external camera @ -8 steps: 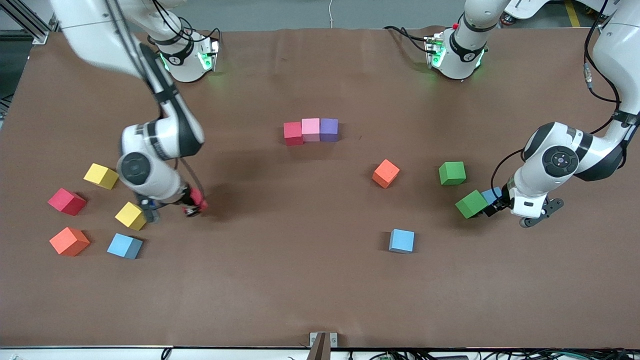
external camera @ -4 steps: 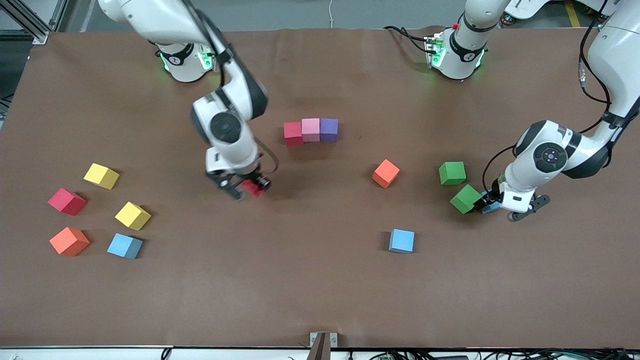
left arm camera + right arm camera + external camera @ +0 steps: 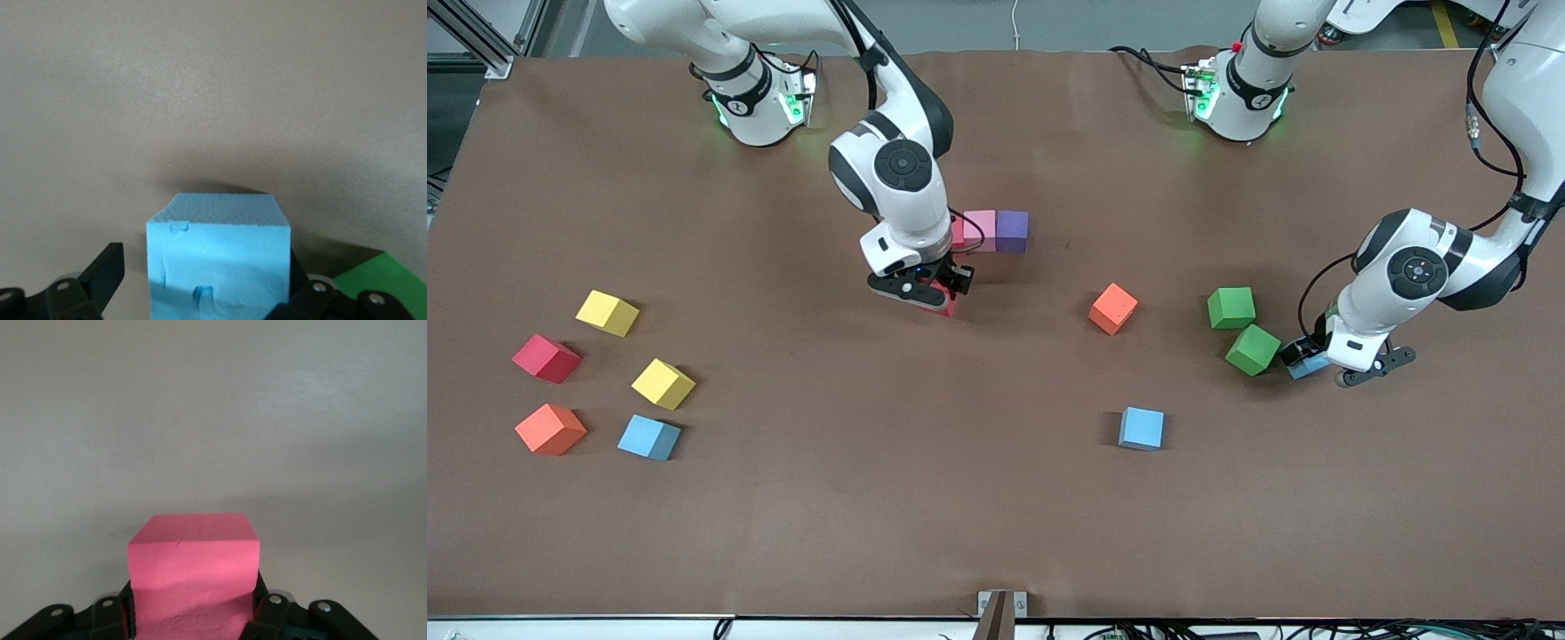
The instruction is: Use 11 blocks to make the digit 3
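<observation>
At upper centre of the front frame, only the first bar stands: red, pink, purple. Right gripper clamps a red block just below it. Left gripper, jaws apart, straddles a light blue block at frame right. Other blocks lie scattered.

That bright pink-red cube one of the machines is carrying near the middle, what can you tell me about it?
The red block is a small matte cube with plain faces that looks like foam, with faint dents low on the side facing the right wrist camera. The right tool is shut on it, one finger on each side. In the front view only a sliver shows under the tool, just nearer the camera than the row with the pink block and purple block. It is held clear of the table.
</observation>
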